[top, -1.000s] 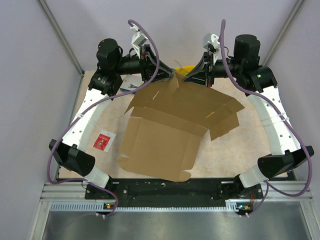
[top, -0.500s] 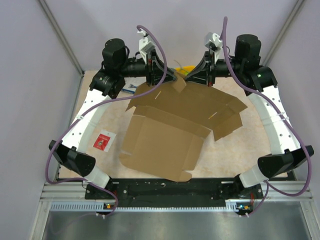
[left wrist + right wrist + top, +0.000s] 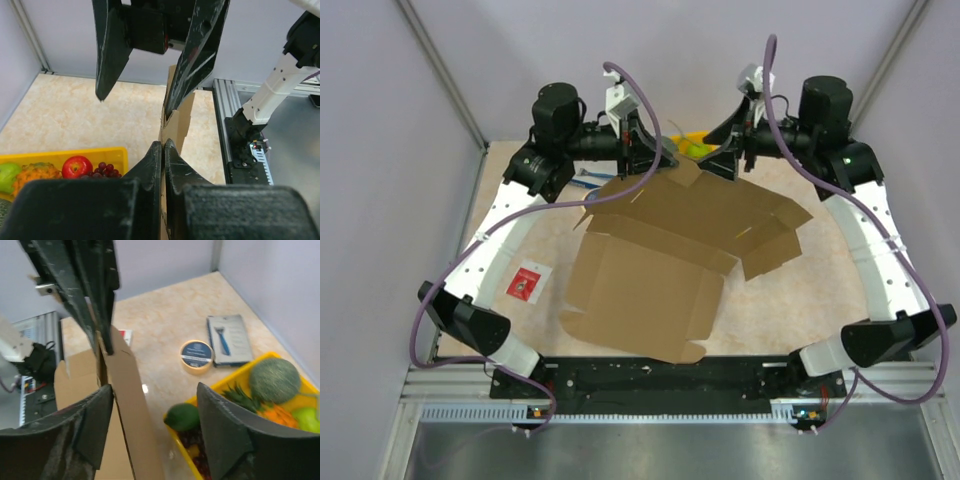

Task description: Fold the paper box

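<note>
Brown paper box (image 3: 650, 285): left fingers (image 3: 151, 165) pinch its far flap (image 3: 672, 182) (right fingers (image 3: 227, 435) wide), which likely needs folding over next.

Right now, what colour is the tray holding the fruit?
Yellow. The fruit tray shows best in the left wrist view.

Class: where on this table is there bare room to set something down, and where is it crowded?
Free: table between the paper box and right arm; a narrow strip between box and red packet. Crowded: far edge, with left gripper, right gripper and fruit tray.
</note>
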